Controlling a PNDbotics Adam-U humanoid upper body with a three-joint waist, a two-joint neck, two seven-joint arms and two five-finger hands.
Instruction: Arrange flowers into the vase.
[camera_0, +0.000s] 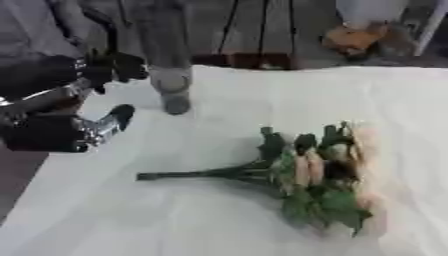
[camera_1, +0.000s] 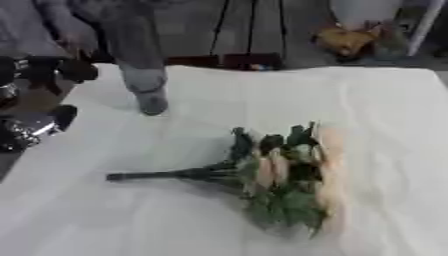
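Observation:
A bunch of flowers (camera_0: 319, 172) lies flat on the white cloth-covered table (camera_0: 175, 220). Its pale peach blooms and green leaves are to the right, and its dark stems (camera_0: 188, 174) point left. A tall grey vase (camera_0: 169, 65) stands upright near the table's far left edge, its top cut off by the view. My left hand (camera_0: 83, 107) hovers just left of the vase, at the table's left edge. It is black and silver and open. One finger (camera_0: 125, 66) reaches out beside the vase and another (camera_0: 119, 116) sits lower, with nothing between them. My right hand does not show.
Beyond the table's far edge stand the thin black legs of a tripod. An orange-brown object (camera_0: 354, 37) lies on the floor at the upper right, next to a white post (camera_0: 433, 25). The table's left edge runs diagonally below my left hand.

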